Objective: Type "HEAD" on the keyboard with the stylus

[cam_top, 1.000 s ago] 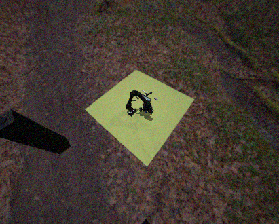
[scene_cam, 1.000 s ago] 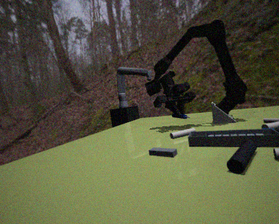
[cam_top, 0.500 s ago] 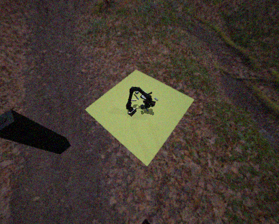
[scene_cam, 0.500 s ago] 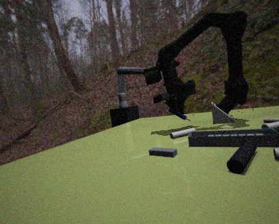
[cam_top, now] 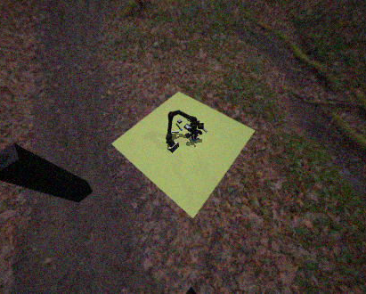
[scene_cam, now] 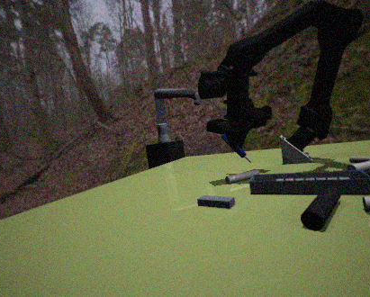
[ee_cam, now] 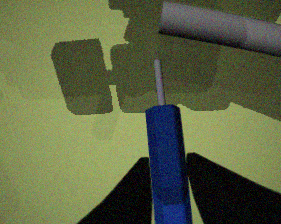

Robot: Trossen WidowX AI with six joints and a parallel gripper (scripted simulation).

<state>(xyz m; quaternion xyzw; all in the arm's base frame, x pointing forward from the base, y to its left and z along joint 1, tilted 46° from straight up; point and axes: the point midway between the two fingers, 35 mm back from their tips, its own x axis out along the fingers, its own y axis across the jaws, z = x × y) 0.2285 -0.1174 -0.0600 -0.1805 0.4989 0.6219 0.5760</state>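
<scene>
The blue stylus [scene_cam: 233, 145] [ee_cam: 167, 140] has a thin grey tip. My gripper [scene_cam: 239, 143] [ee_cam: 167, 163] is shut on its blue body, with one dark finger on each side in the wrist view. In the exterior view the stylus slants down to the right, and its tip is above the table. The long dark keyboard [scene_cam: 279, 185] lies to the right of and nearer that camera than the stylus; light strips show along it, but its letters cannot be read. The tip is not over the keyboard. In the top view the gripper and stylus are too small to tell apart.
A pale cylinder [scene_cam: 241, 176] [ee_cam: 206, 25] lies near the stylus tip. A small grey block [scene_cam: 216, 202] lies left of the keyboard, and a black cylinder [scene_cam: 320, 212] in front of it. More pale cylinders lie at the right. All rest on the yellow-green table [cam_top: 187, 183] [scene_cam: 121, 243].
</scene>
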